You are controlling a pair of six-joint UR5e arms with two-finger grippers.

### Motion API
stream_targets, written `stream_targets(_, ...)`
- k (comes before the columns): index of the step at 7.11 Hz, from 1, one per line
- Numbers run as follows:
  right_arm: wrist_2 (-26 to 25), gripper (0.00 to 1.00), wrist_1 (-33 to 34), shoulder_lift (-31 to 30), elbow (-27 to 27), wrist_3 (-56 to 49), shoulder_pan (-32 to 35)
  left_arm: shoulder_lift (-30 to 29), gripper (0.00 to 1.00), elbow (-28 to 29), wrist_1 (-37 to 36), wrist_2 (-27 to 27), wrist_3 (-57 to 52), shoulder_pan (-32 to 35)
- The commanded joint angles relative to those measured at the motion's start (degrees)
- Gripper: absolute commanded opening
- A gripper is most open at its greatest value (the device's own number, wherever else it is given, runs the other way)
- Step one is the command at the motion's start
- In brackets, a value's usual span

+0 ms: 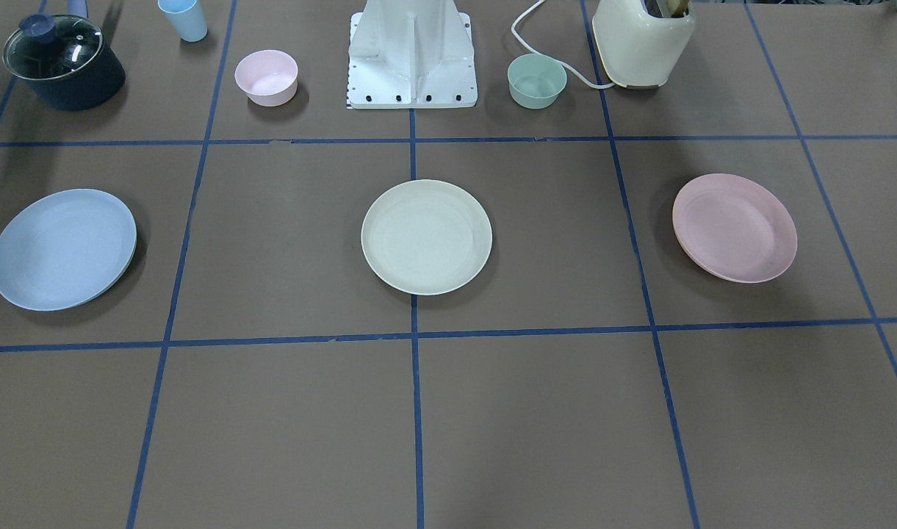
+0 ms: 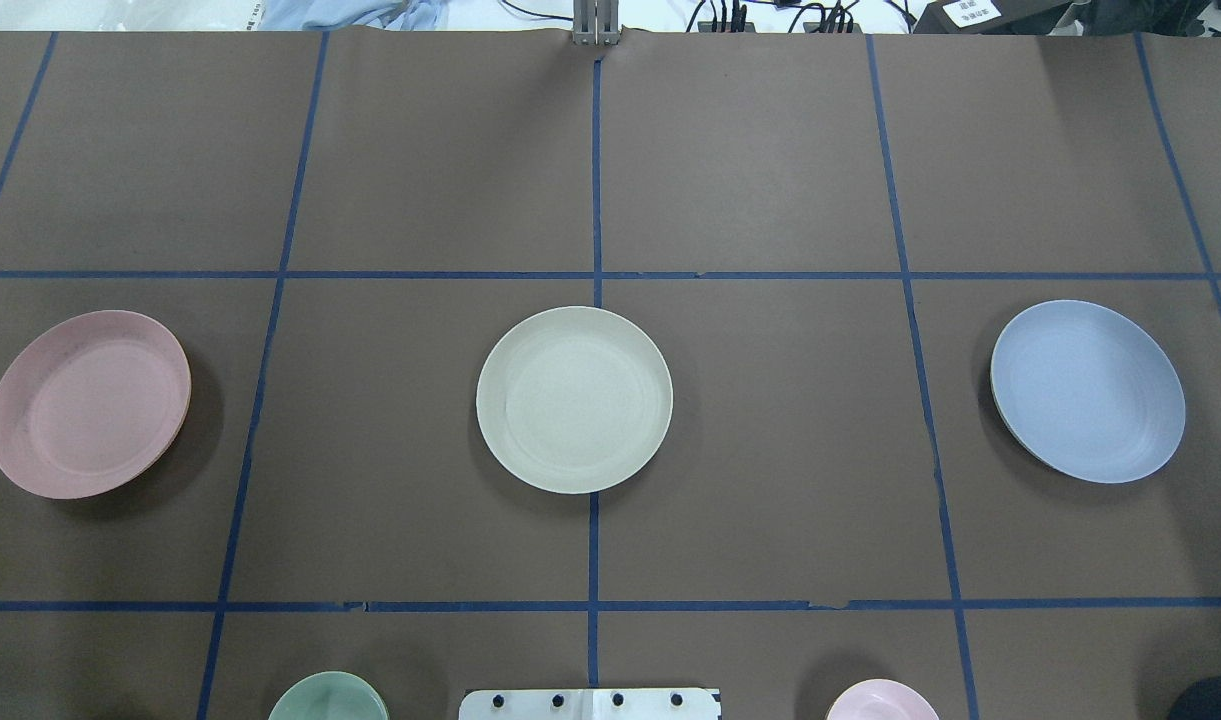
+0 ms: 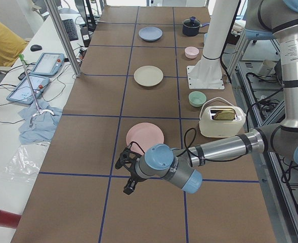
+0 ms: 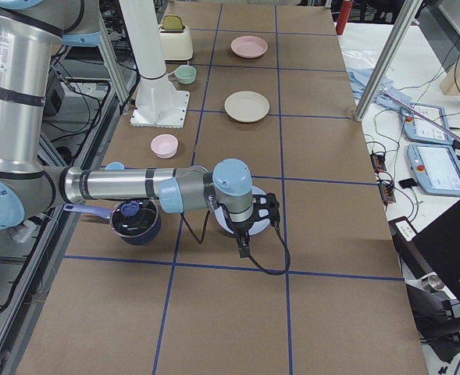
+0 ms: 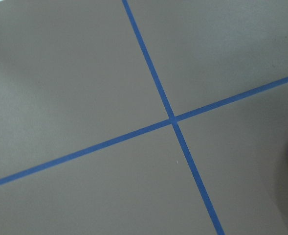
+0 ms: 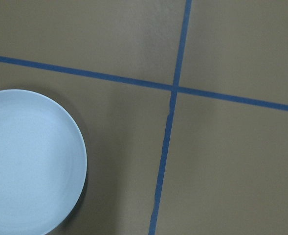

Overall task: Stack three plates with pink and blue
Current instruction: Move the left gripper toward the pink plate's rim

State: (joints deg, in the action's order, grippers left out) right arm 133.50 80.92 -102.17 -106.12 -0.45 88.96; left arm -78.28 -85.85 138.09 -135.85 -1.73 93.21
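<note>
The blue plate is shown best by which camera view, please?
Overhead exterior: the blue plate is whole, unobstructed. Front-facing too; right wrist crops it; exterior left shows it tiny; in exterior right the arm hides most.

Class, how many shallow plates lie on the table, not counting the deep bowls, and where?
3. The pink plate lies on the robot's left, the cream plate in the middle, the blue plate on its right, all apart. None appears hidden.

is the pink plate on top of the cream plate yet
No, the pink plate lies by itself, well apart from the cream plate.
</note>
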Motion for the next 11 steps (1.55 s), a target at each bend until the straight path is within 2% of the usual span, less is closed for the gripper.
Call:
stream_targets(1,0.2,1.0,-5.5,1.2,0.1,0.1,0.0,-9.2,1.0,0.9,6.5,-0.2,0.5,0.0)
stream_targets(3,0.4,1.0,-9.9,0.6,1.7,0.3,0.0,-10.8,1.0,2.6,8.9,-0.6,0.9,-0.2)
stream_targets(4,1.2,1.0,-16.1,-0.3,2.1,2.6,-0.3,-8.4,1.0,2.6,15.0,-1.0,1.2,-0.9)
stream_targets(5,1.2,1.0,-18.8,-0.3,1.7,12.3,-3.7,-7.1,1.0,2.8,17.0,-4.9,6.7,-5.6)
stream_targets(6,0.0,1.0,-27.0,-0.4,1.8,26.9,-9.9,-5.8,1.0,3.0,21.0,-4.4,16.7,-10.0)
stream_targets(7,-5.0,1.0,-31.9,-0.6,1.7,35.9,-15.3,-4.4,1.0,3.1,24.3,3.3,23.7,-15.9)
stream_targets(8,-9.0,1.0,-32.6,-0.7,1.7,38.2,-18.6,-2.9,1.0,3.4,28.8,11.0,31.1,-21.4)
stream_targets(10,-9.4,1.0,-32.8,-0.7,1.7,38.2,-19.2,-1.2,1.0,4.0,31.2,23.2,44.3,-32.2)
stream_targets(11,-9.4,1.0,-32.8,-0.7,1.7,38.2,-19.2,-1.2,0.98,5.5,32.8,27.8,47.1,-36.0)
